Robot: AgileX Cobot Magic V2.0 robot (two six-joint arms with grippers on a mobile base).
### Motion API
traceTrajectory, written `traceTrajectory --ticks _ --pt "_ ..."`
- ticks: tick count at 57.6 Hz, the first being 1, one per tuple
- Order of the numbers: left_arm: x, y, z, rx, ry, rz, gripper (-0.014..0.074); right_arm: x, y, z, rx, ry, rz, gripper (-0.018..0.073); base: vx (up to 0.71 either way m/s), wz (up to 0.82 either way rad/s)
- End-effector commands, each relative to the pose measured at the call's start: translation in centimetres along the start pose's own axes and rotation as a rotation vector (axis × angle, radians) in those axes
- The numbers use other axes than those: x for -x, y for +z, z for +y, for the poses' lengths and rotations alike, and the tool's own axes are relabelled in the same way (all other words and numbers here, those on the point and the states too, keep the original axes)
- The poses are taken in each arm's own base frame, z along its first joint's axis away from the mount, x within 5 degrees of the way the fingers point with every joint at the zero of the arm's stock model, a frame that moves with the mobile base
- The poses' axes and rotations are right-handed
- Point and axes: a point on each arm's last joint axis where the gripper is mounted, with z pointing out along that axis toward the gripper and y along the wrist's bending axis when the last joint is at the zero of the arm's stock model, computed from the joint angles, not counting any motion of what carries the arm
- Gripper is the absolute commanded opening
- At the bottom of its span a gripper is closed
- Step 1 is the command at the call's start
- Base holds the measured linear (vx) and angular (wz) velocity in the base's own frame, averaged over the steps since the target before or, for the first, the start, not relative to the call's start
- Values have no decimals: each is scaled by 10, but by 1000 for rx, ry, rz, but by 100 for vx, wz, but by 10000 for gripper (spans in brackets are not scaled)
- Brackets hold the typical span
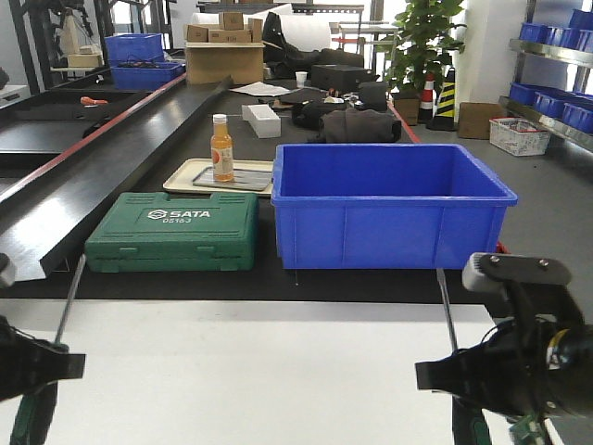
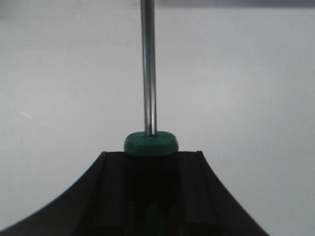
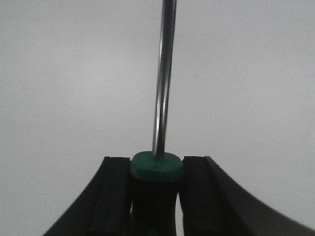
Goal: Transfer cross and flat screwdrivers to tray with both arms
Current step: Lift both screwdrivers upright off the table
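Note:
My left gripper [image 1: 51, 363] [image 2: 150, 155] is at the bottom left, shut on the black-and-green handle of one screwdriver [image 1: 69, 297] [image 2: 148, 73]. Its silver shaft points away over the white tabletop [image 1: 259, 371]. At the bottom right, my right gripper [image 1: 459, 375] [image 3: 157, 160] is shut on the handle of the other screwdriver [image 1: 446, 311] [image 3: 165, 73], with both pads against its green collar. That shaft also points forward. Which one is cross or flat cannot be told. The tray is behind the green case.
Beyond the white surface, a deep blue bin [image 1: 389, 209] stands ahead of the right gripper. A green SATA case [image 1: 173, 232] is ahead of the left. Behind it, a beige tray [image 1: 185, 176] holds an orange bottle [image 1: 221, 148]. A black ramp [image 1: 93, 158] runs along the left.

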Motion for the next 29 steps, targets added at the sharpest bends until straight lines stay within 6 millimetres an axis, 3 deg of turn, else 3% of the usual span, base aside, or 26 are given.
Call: traceTrajectory --ticks 1,8,17,29 --pt "21 -38 -8 -16 -5 -214 -1 17 -36 3 45 -2 -199 -9 0 0" --pt "29 -63 -13 -29 5 -292 -1 20 -58 3 46 -36 -289 -9 0 0" --pt "54 -91 -20 -48 27 -375 -1 25 -79 3 55 -54 -392 -9 0 0" --pt "61 -101 -23 -59 34 -386 -1 52 -111 8 58 -70 -490 -9 0 0"
